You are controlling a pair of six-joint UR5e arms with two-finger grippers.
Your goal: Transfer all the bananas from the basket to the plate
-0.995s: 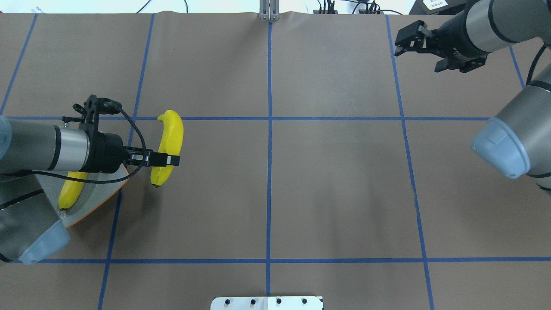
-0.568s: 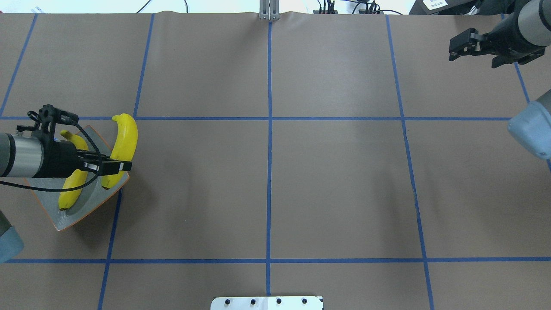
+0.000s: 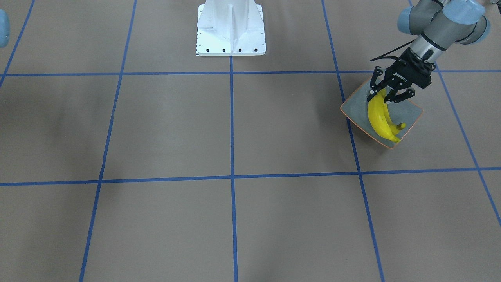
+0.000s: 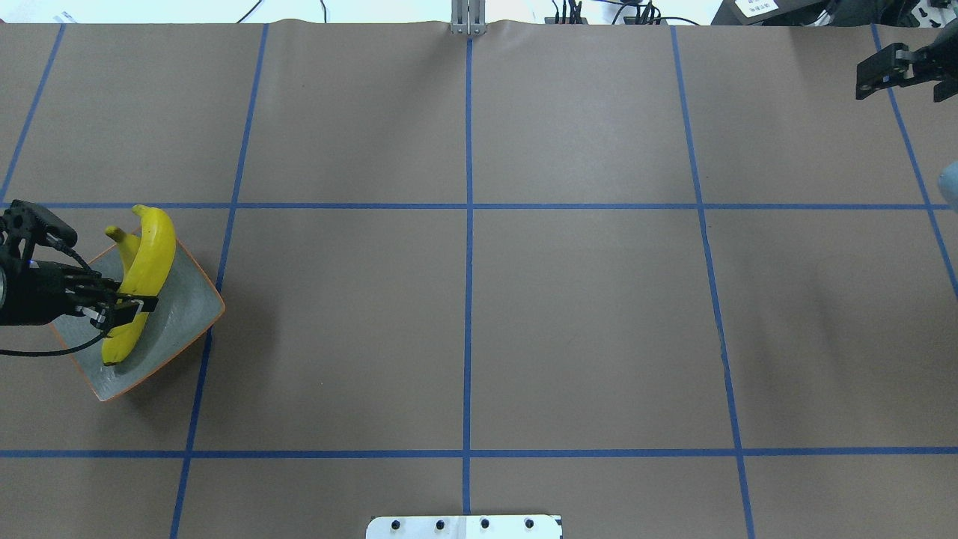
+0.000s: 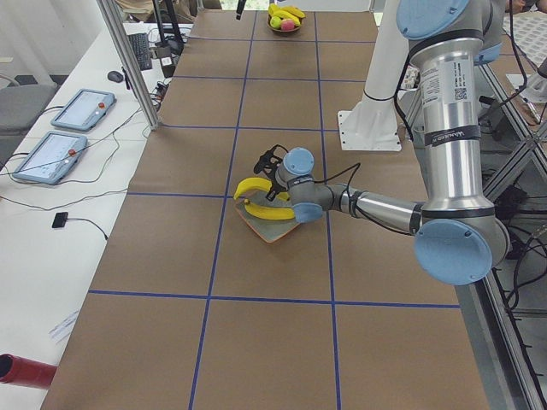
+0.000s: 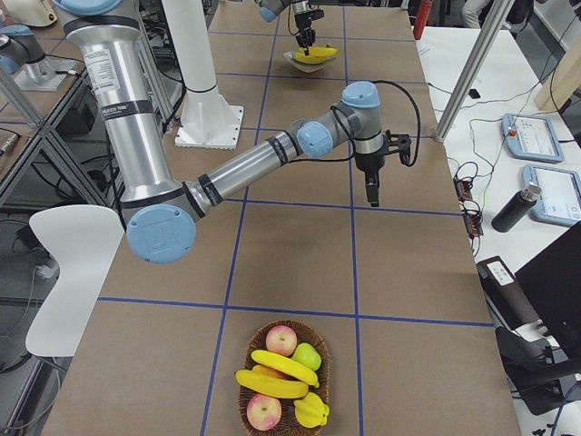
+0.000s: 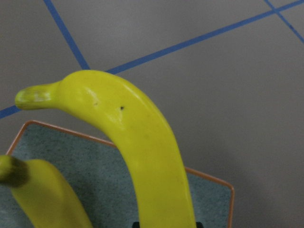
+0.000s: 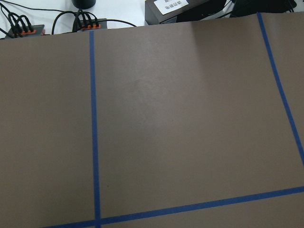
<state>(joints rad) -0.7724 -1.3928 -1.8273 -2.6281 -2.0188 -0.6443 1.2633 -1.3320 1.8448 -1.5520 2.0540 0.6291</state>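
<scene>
Plate (image 4: 187, 314): sitting on the table at my far left.
Lower banana (image 4: 114, 234): lying on the plate.
Upper banana (image 4: 150, 254): I am holding it in my left gripper (image 4: 120, 311), crossing over the lower one.
Basket (image 6: 242, 392): sitting at my far right end of the table, with bananas (image 6: 281, 368) lying in it.

- second banana (image 3: 400, 126): mostly hidden under the held banana (image 3: 377, 113); only one tip shows in the front view.
- left claw (image 4: 129, 310): body cut by the overhead view's left edge; fingers hardly show in its wrist view.
- right claw (image 4: 872, 71): cut by the right edge, jaw spread unclear.
- basket (image 5: 285, 20) at the counter's far end: fruit too small to count.
</scene>
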